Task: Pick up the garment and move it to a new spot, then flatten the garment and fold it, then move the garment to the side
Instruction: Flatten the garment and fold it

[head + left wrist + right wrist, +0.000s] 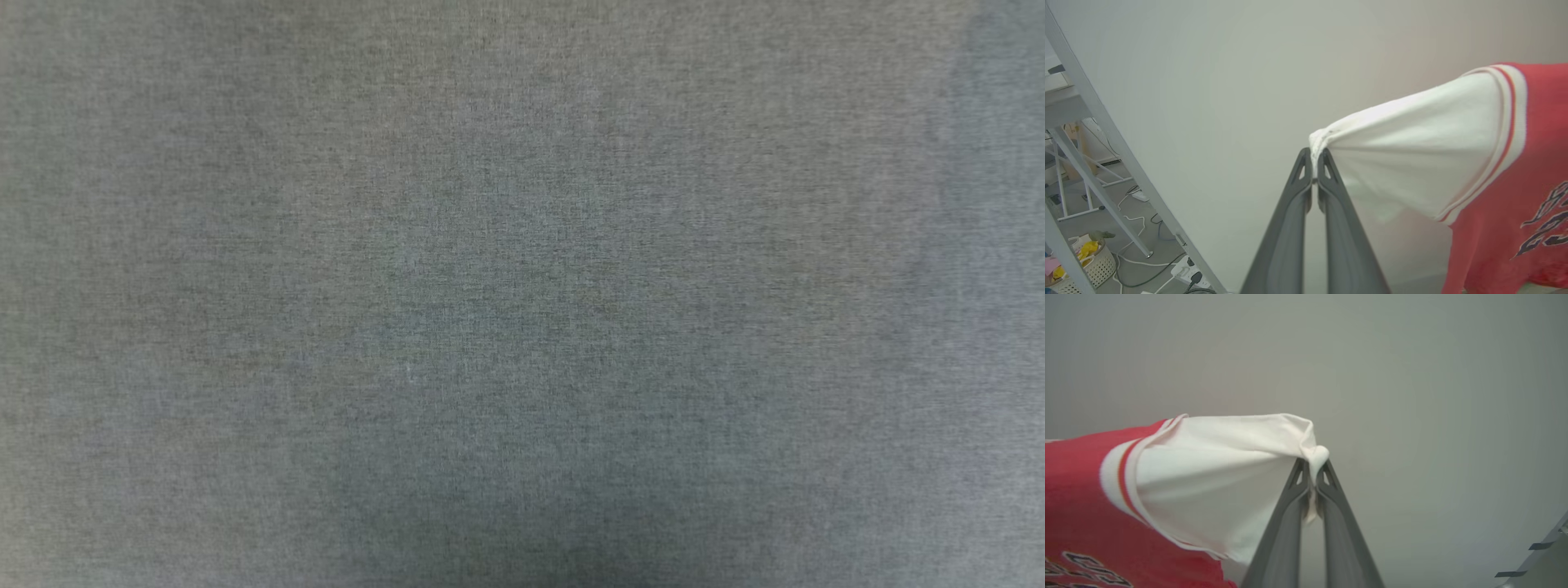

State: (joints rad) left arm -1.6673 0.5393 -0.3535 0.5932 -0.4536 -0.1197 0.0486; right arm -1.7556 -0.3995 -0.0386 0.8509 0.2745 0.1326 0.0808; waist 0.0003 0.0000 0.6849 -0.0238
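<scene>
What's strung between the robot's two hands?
The red jersey T-shirt: the left hand pinches one white sleeve, the right hand the other, in the wrist views.

I'm seeing the garment (1433,171) hanging stretched out in the air between my two hands. It's a red jersey tee with white short sleeves and red-and-white striped trim at the shoulder seams. My left hand (1314,165) is pinching the bunched tip of one white sleeve and my right hand (1312,469) is pinching the other, each sleeve pulling taut into a cone. The red front is drooping below, showing dark, white-outlined lettering.
</scene>
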